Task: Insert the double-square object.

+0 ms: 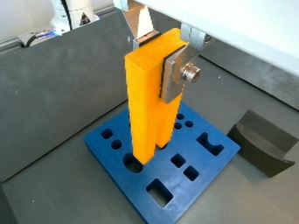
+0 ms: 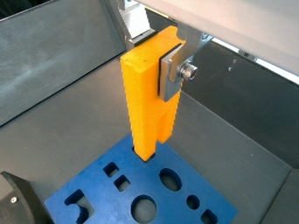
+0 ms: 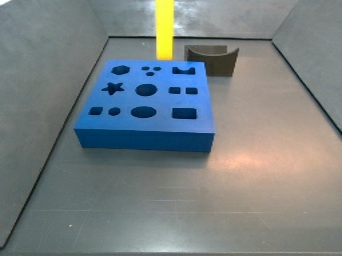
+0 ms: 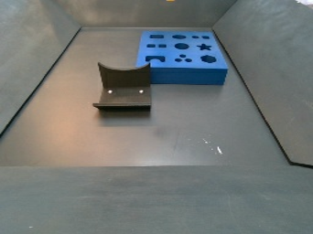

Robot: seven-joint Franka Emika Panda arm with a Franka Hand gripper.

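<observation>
One risk dominates, in my judgement: misalignment at entry. The double-square object (image 1: 152,96) hangs upright, clamped near its upper end between the silver fingers (image 1: 177,73) of the gripper (image 1: 163,61), with its lower end well above the blue block (image 1: 163,166), not touching it. If the bar's pronged end is rotated or offset against its matching hole, it would likely land on the block's top face or catch an edge, and pushing down could make it slip or tilt in the grip, or shove the block across the surface (image 3: 201,200). Which hole is meant cannot be read from the wrist views. The bar is long, narrow, yellow-orange, with its lower end split into two square prongs. In a side view only its lower length shows, above the block's far edge (image 3: 164,28). Dark grey curved holder (image 4: 123,87) stands apart from the block, unused.
</observation>
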